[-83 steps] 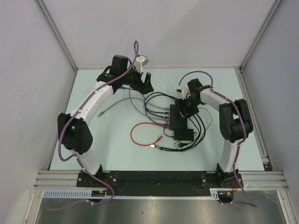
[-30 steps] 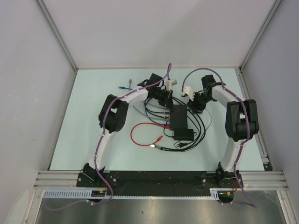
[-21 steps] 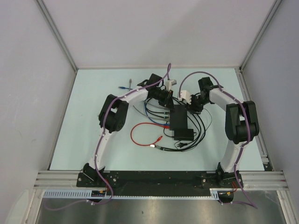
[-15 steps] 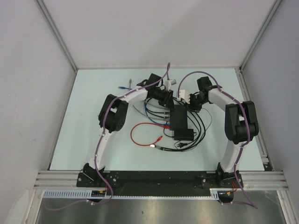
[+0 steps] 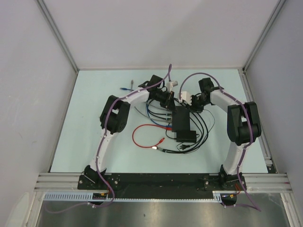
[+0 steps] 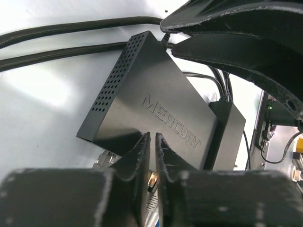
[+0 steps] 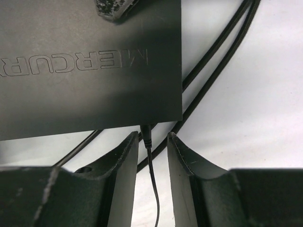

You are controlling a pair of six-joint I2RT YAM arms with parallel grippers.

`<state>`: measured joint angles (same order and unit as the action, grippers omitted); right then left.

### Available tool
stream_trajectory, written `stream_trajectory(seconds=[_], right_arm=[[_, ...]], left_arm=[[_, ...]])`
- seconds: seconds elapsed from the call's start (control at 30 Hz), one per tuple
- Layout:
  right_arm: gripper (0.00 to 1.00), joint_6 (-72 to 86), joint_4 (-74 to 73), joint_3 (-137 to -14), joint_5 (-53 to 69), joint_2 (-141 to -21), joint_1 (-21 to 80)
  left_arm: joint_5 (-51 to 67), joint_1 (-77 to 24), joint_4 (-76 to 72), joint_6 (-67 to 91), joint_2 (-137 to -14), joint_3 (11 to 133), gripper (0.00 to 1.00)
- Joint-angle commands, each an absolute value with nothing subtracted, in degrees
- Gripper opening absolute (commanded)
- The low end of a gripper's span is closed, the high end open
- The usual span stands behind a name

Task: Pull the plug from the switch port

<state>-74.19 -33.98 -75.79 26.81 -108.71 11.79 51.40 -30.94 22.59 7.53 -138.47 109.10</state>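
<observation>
The black Mercury switch (image 7: 90, 61) lies flat on the worktop (image 7: 246, 94). Its thin plug (image 7: 147, 134), seated in the switch's edge, sits between the right fingers (image 7: 124, 165), which stand apart. The left fingers (image 6: 137, 161) are pressed together at the opposite edge.

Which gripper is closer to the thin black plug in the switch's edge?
Right. The right gripper straddles the thin black plug where it enters the switch; the left gripper, shut, is across the switch at its opposite edge.
</observation>
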Motion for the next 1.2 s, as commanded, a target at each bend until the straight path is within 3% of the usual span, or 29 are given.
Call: stream_trajectory(seconds=[0.0, 0.03, 0.4, 0.8, 1.17], right_arm=[[0.35, -75.8, -33.8, -75.7, 27.2, -109.6, 12.4], [0.35, -75.8, -33.8, -75.7, 27.1, -109.8, 12.6], [0.33, -75.6, -32.5, -75.7, 26.3, -111.1, 13.0], [0.01, -75.8, -32.3, -74.9, 23.7, -112.1, 13.4], [0.00, -77.9, -32.3, -75.6, 22.9, -112.9, 13.5]], left_arm=[[49.9, -30.6, 23.6, 7.1, -140.4, 109.0, 0.09], [49.6, -30.6, 23.6, 7.1, -140.4, 109.0, 0.00], [48.6, -30.3, 23.6, 7.1, -141.2, 110.7, 0.00], [49.8, -29.9, 23.6, 7.2, -142.2, 113.1, 0.00], [49.7, -30.1, 24.0, 6.8, -142.2, 112.9, 0.00]])
